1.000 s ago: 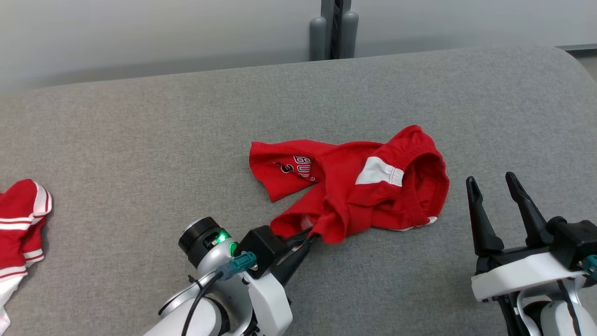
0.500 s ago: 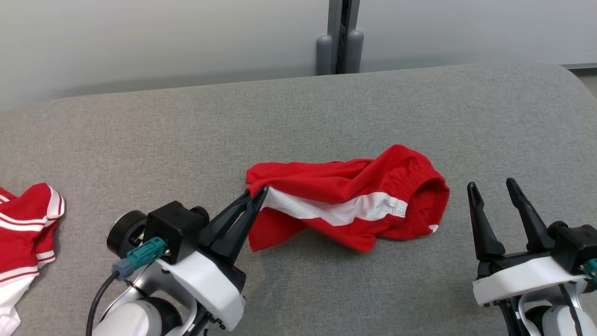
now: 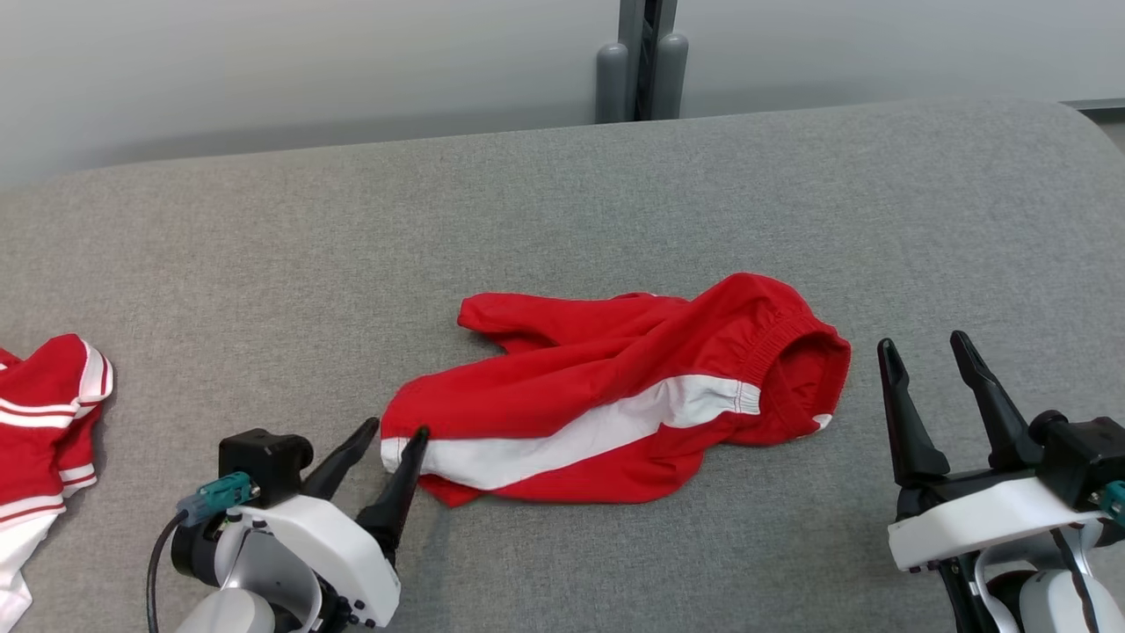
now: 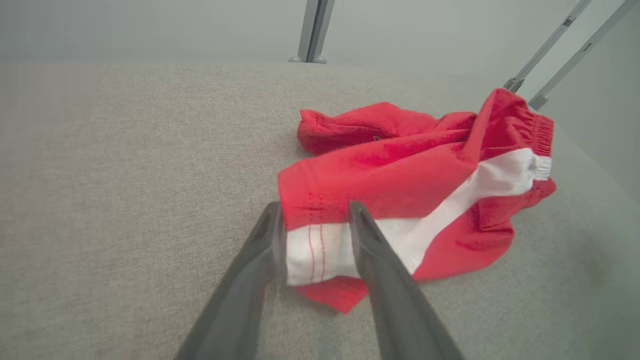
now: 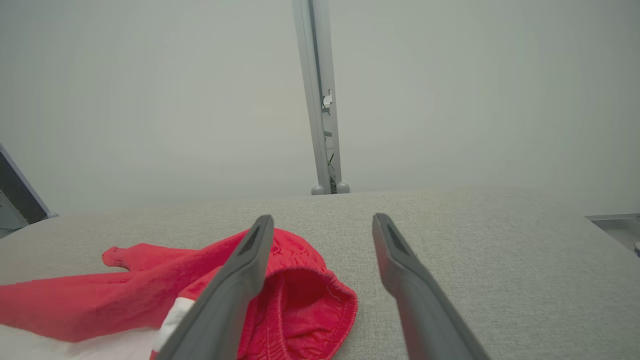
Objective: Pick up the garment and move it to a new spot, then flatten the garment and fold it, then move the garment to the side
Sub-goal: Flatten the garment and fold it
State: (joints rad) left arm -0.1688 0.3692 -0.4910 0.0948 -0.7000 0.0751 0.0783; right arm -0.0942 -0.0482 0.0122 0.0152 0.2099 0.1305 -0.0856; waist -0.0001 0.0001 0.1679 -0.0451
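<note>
My left gripper and right gripper gape (left straddles the shorts' hem); I'd pinch hem and waistband, tugging flat.

Head looks down from above; both wrists low, sharing garment.

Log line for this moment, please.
red shorts: crumpled on grey surface | left gripper: open at leg hem | right gripper: open, apart from shorts

A wide grey woven-fabric work surface with a rounded far-right corner spans the foreground. Behind it rises a plain pale grey wall, softly and evenly lit. A slim grey metal upright post stands at the far edge, flanked by two rounded grey caps.
</note>
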